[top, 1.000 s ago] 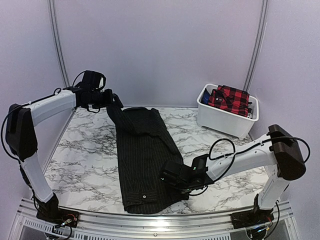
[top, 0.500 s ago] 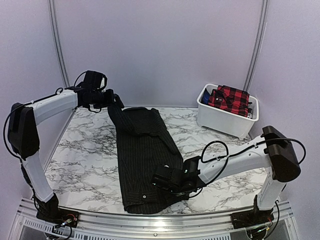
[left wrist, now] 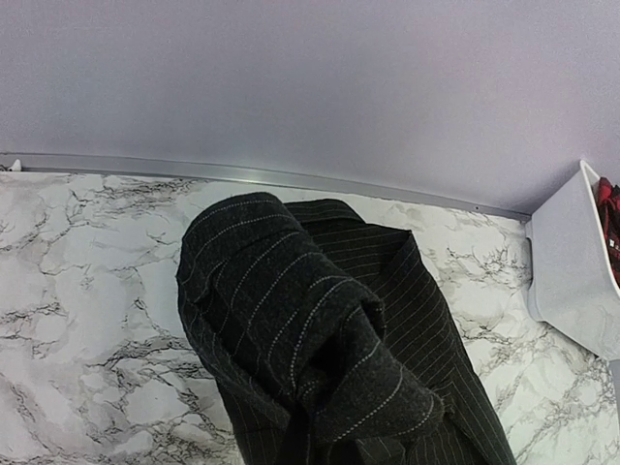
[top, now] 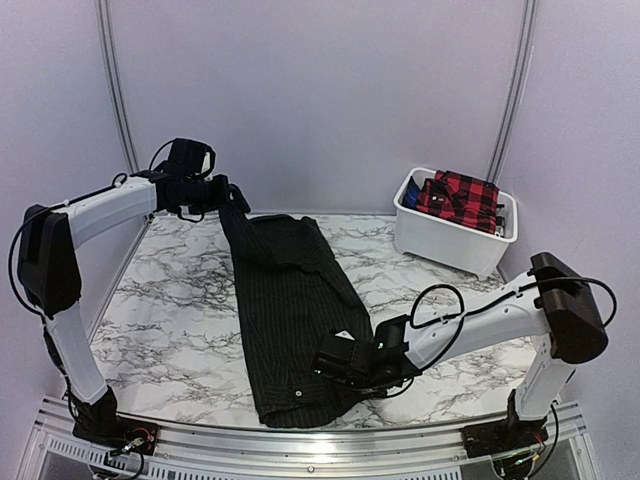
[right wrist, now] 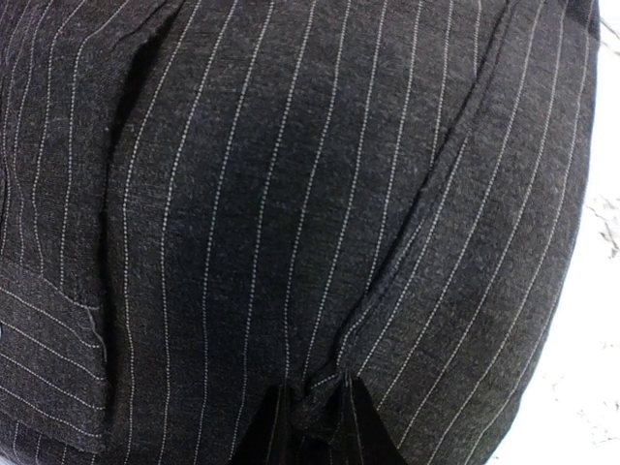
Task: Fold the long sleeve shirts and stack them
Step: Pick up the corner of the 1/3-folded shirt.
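Across the pinstriped shirt (top: 288,300), left gripper (top: 233,198) clamps far end, right gripper (top: 323,363) near edge.

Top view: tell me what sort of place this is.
Probably a robot test cell, not a home: left arm and right arm bolted to a rail at a marbled table, plain walls close around, a black shirt, a bin holding a plaid shirt.

white arm links (top: 105,212), black joints (top: 45,262), looping cables (top: 441,296)
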`<state>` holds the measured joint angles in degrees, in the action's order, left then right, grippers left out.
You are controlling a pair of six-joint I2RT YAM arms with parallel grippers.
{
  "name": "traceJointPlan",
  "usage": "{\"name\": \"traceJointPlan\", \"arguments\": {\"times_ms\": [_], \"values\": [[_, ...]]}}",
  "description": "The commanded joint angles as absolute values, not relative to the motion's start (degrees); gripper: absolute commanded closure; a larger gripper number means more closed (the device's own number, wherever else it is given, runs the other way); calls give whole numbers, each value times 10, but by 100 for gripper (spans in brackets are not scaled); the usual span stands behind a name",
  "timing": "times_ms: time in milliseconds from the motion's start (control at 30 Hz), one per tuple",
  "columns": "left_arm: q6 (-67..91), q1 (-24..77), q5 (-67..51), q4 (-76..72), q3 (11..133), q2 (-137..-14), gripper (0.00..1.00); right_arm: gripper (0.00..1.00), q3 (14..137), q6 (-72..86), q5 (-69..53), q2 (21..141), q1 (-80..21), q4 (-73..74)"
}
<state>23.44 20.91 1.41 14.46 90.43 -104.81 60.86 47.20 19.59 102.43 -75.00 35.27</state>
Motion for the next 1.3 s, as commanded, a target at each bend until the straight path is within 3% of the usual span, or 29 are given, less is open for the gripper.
{"name": "traceJointPlan", "arguments": {"times_ms": [0,133,300,733,1000,1267], "values": [[240,210,6,138,928,-1059,100,80,601,492,212,999,-753,374],[240,210,5,138,928,-1061,100,69,595,487,200,998,-753,362],[240,210,6,138,927,-1061,100,67,592,493,218,979,-750,364],[243,210,2,138,931,-1069,100,80,585,497,213,1003,-745,356],[240,211,2,138,945,-1071,100,100,588,495,218,993,-745,360],[243,211,2,138,962,-1076,100,100,594,493,228,974,-745,365]]}}
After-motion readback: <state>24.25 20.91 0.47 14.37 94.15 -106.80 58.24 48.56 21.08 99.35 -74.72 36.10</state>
